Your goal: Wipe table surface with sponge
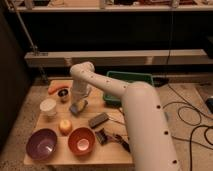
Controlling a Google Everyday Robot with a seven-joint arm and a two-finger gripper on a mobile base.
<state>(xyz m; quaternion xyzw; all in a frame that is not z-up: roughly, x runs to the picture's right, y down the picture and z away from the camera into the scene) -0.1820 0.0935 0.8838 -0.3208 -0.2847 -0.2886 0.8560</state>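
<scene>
Sponge at the gripper's fingers, over table.

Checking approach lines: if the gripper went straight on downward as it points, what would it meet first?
Either the sponge at its fingers or, if that is already held, the bare table top, on the left half of the table; whether gripper and sponge already touch is unclear.

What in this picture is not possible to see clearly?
- Camera view: the gripper is low over the table. Its grip on the sponge is too blurred to judge.
- The table's right side is hidden behind the robot arm.
- The green bin has its near side covered by the arm.
- The dark objects near the front edge are too blurred to identify.
</scene>
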